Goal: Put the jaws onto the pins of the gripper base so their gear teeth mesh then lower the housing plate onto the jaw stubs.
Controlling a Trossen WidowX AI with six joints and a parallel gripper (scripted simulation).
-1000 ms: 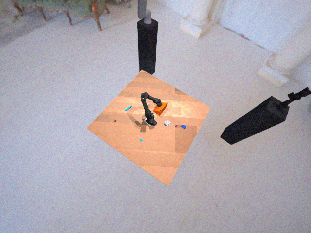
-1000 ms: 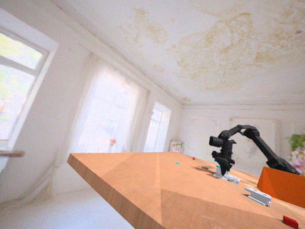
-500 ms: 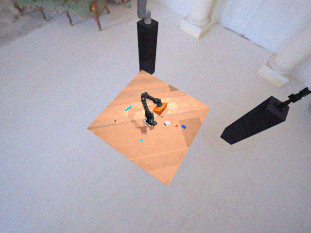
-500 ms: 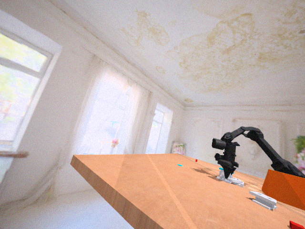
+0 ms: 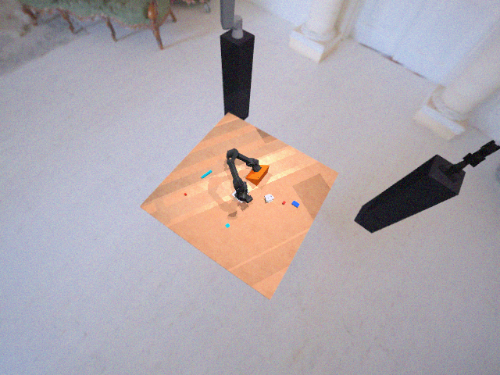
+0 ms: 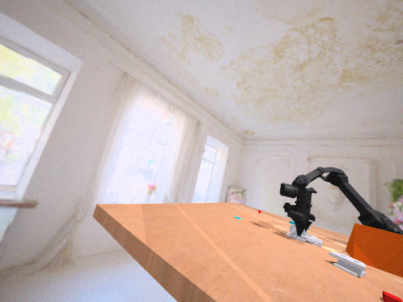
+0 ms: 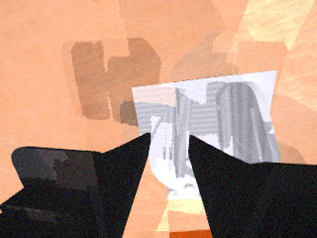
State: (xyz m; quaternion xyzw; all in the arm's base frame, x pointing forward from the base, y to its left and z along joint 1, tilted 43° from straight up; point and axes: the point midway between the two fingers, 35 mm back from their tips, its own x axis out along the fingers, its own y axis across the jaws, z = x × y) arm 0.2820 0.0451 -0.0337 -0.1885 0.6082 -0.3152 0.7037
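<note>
The white gripper base point(image 7: 199, 121) point(image 6: 293, 236) lies on the table beneath my gripper. In the wrist view a pale jaw point(image 7: 182, 119) stands on its left part, and another grey-white jaw point(image 7: 238, 121) lies along its right part. My gripper point(image 7: 168, 138) point(image 6: 302, 233) points down, low over the base, and is shut on the left jaw. The fingers and glare hide the pins, and whether the gear teeth mesh cannot be made out. The white housing plate point(image 5: 269, 198) point(image 6: 348, 260) lies apart on the table, between the base and a small red block.
An orange box point(image 5: 257, 174) point(image 6: 377, 248) stands near the arm's base. A cyan bar point(image 5: 206, 174), a cyan square point(image 5: 227, 225) point(image 6: 237, 218), a small red piece point(image 5: 185, 194) point(image 6: 259, 211), the red block point(image 5: 283, 202) point(image 6: 391, 297) and a blue block point(image 5: 295, 204) lie around.
</note>
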